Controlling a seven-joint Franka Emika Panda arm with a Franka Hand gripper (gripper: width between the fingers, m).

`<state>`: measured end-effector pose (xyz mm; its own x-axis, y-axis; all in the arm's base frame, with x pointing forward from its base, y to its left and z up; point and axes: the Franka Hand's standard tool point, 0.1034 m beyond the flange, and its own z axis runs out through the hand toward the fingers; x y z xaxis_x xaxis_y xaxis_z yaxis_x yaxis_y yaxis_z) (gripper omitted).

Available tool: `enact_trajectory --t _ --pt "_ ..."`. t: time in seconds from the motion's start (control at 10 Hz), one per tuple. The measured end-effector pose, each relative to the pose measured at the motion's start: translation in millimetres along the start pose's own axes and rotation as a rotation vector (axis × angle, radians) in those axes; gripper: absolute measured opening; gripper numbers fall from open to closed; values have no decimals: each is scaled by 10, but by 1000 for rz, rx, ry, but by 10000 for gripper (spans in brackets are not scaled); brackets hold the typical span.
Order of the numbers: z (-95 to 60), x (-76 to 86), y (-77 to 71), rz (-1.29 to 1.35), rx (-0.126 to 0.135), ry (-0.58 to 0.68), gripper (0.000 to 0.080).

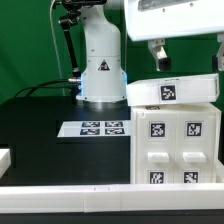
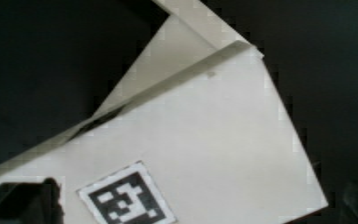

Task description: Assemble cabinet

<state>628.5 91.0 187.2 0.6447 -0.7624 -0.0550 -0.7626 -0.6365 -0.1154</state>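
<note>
White plastic cabinet (image 1: 176,145) standing at exterior view's right on black surface (image 1: 40,135), tagged faces, recessed front compartments. Top panel (image 1: 172,92) lying on it, long axis across the view, straight below gripper (image 1: 160,66), near, apparently apart. Gripper released. Marker board (image 1: 100,128) well apart.

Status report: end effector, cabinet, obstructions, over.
End effector open, above cabinet. Top panel resting on it, exterior view's right. Nothing in between.
</note>
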Motion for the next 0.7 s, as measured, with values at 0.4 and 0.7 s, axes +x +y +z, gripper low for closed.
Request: enact_trajectory --t 0.4,0.7 --pt "-72 -11 -35 -464 -4 25 796" --pt "-22 19 -7 -870 -2 44 796"
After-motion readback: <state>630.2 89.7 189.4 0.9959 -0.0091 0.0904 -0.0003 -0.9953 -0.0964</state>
